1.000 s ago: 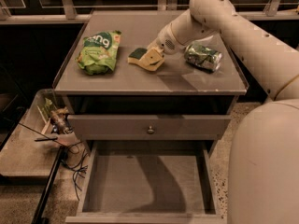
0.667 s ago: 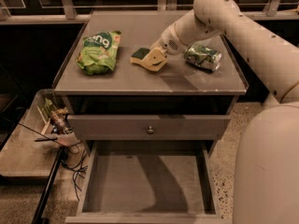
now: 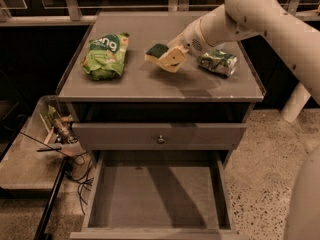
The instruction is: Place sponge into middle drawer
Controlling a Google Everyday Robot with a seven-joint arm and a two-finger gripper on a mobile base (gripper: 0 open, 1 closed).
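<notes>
The sponge (image 3: pixel 157 51), dark green on top with pale yellow foam below, is at the middle of the cabinet top (image 3: pixel 150 86). It sits between my tan fingers (image 3: pixel 173 60). My gripper (image 3: pixel 169 59) reaches in from the upper right, is shut on the sponge and holds it tilted, a little above the surface, with a shadow under it. The middle drawer (image 3: pixel 155 196) is pulled wide open at the bottom of the view, below and in front of the gripper. Its flat grey floor is bare.
A light-green snack bag (image 3: pixel 106 54) lies left of the sponge. A crumpled shiny green can (image 3: pixel 218 63) lies to its right. A closed drawer front with a round knob (image 3: pixel 160 139) sits above the open drawer. A cluttered tray and cables (image 3: pixel 57 131) are at the left.
The gripper has risen slightly with the sponge in it, lifting it off the cabinet top. The bag, the can and the drawers have not moved.
</notes>
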